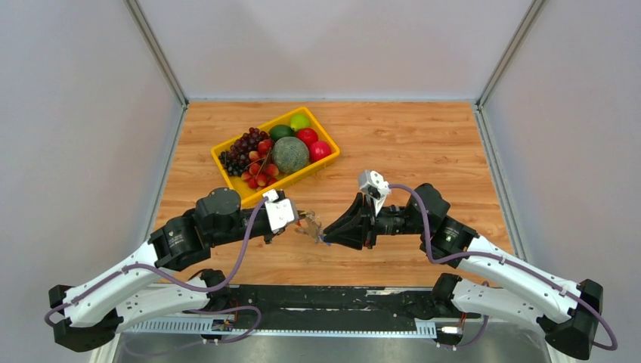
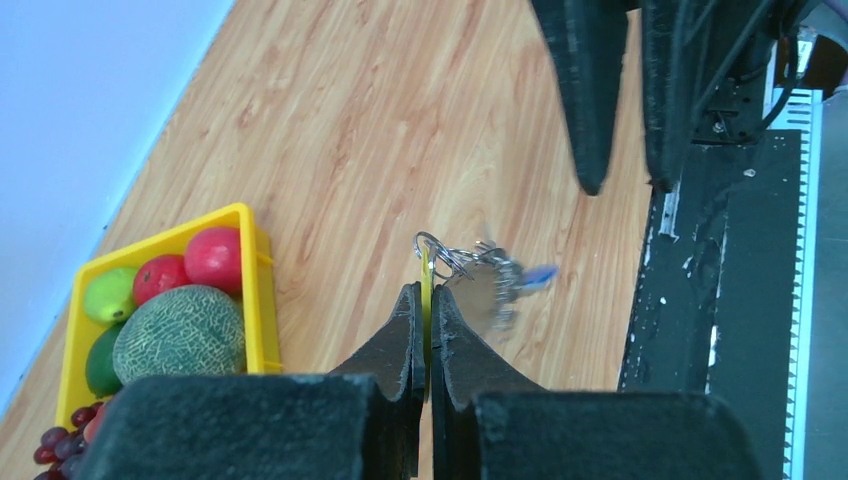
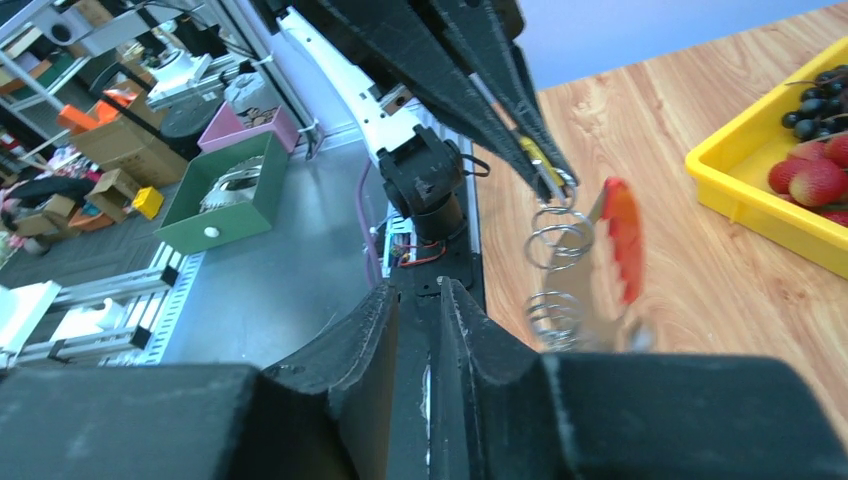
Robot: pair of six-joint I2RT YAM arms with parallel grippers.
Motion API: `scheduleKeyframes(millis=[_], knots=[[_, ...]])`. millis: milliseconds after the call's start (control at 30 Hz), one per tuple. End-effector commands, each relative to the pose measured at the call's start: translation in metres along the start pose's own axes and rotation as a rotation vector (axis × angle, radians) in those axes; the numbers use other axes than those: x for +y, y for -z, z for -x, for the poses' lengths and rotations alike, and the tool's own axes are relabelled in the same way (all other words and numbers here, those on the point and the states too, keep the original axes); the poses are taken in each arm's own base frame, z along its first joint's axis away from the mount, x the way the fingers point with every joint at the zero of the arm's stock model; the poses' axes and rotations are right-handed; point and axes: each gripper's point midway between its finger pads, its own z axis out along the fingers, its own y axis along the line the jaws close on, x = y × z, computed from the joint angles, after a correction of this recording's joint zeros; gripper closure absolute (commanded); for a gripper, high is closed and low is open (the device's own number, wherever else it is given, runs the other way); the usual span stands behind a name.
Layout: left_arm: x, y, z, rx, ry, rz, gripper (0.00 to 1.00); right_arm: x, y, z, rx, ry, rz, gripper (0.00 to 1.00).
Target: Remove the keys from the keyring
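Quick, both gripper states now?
Left gripper: closed on the yellow-headed key of the silvery metal keyring.
Right gripper: slightly open, holding nothing.

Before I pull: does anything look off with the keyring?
Yes. The keyring dangles blurred in mid-air from the left gripper, which pinches only a yellow key; the right gripper holds nothing.
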Motion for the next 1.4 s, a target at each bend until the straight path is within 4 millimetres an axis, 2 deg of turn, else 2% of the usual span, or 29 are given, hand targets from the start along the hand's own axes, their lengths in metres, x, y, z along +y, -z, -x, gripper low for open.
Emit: scheduleKeyframes(millis=[0,33,67,100,233,600,767,1233,1367], knots=[[-0.002,0.003,0.027,-0.112,-0.027,-0.024,1.0,-0.013,-0.001,0.006,-0.027,0.016,-0.072,0.74],[-0.002,0.003,0.027,-0.114,-0.027,-0.026,1.0,-0.015,-0.002,0.006,-0.028,0.016,-0.08,0.72],[-0.003,0.004,0.028,-0.117,-0.026,-0.029,1.0,-0.017,-0.003,0.007,-0.031,0.013,-0.09,0.64],[-0.003,0.004,0.028,-0.118,-0.025,-0.031,1.0,-0.018,-0.003,0.007,-0.031,0.01,-0.093,0.61],[-0.006,0.005,0.032,-0.135,-0.019,-0.046,1.0,-0.02,-0.007,0.006,-0.019,0.002,-0.089,0.53],[-0.011,0.003,0.036,-0.161,0.0,-0.074,1.0,-0.018,-0.019,0.014,0.0,-0.014,-0.045,0.57],[-0.01,0.002,0.035,-0.159,0.002,-0.067,1.0,-0.014,-0.018,0.018,-0.012,-0.008,-0.04,0.61],[-0.011,-0.001,0.036,-0.159,0.021,-0.073,1.0,-0.011,-0.016,0.02,-0.023,-0.027,-0.037,0.64],[-0.011,-0.002,0.036,-0.158,0.022,-0.074,1.0,-0.011,-0.019,0.019,-0.012,-0.038,-0.026,0.71]])
